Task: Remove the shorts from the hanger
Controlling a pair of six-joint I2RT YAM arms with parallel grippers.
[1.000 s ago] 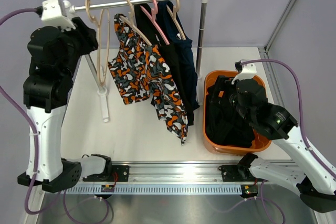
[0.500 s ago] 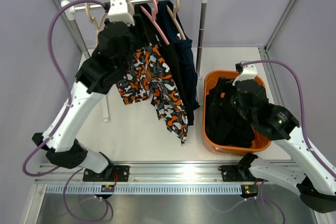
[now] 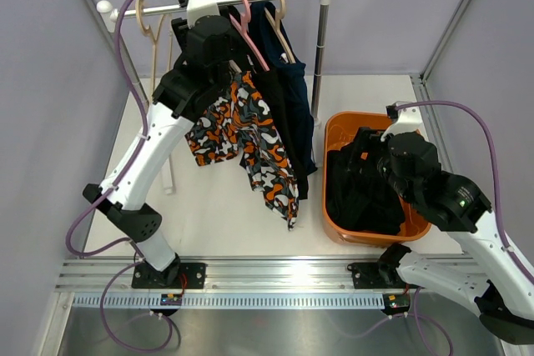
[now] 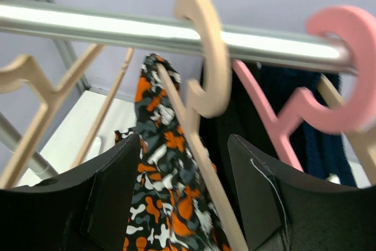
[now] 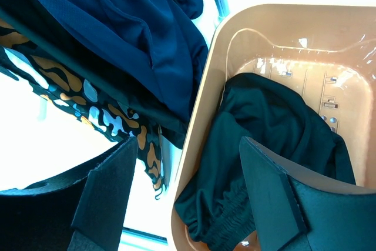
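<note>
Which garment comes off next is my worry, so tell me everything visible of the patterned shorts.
The patterned shorts are limp cloth blotched orange, black, grey and white. They hang from a beige hanger hooked on the metal rail, draping down in loose folds with one leg trailing lower. Black shorts hang close beside them. The left tool stands open at the hanger's neck, gripping nothing.

Pale lavender walls [image 3: 400, 6], white tabletop [image 3: 209, 206], grey metal corner posts [image 3: 449, 27], slotted aluminium rail [image 3: 275, 299] along the near edge.
</note>
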